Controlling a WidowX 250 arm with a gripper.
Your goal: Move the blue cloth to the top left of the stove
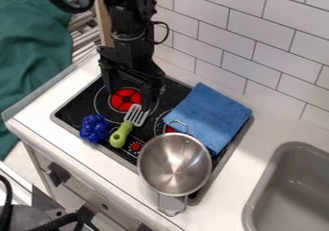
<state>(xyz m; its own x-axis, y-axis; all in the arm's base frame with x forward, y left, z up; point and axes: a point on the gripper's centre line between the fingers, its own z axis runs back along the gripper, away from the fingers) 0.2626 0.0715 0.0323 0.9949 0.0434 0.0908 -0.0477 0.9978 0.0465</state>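
Foreground: one steel pot (175,165), two-handled, its shiny inner bottom visible, on one black stove (70,112); one grey sink (283,177), right, its inner floor partly visible. Also on the stove: one blue cloth (208,114), behind the pot at the right rear; one green-handled spatula (120,135); one lumpy blue toy (95,129), left front. My arm (132,47) hangs from the upper edge, its gripper (131,98) pointing down over the left rear burner (122,99), fingers wide apart.

There is one blue cloth (208,117), one metal pot (174,165), one spatula (122,134), one lumpy blue object (94,128), one stove (72,110), one sink (292,189).
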